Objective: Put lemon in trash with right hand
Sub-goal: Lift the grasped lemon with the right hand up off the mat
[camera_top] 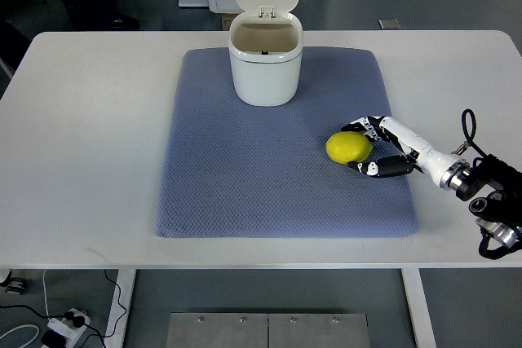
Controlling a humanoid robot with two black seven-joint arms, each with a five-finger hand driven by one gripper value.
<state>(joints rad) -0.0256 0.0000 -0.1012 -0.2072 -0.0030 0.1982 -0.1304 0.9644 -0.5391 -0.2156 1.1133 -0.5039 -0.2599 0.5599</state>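
Observation:
A yellow lemon lies on the blue-grey mat, right of its middle. My right hand reaches in from the right edge at the lemon's right side. Its fingers curve around the top and bottom of the fruit, touching or nearly touching it, and the lemon still rests on the mat. A small white trash bin with its lid flipped open stands at the back of the mat, up and to the left of the lemon. My left arm does not show.
The mat covers the centre of a white table. The table's near edge runs along the bottom of the picture. Floor and a white cabinet base show beyond the far edge.

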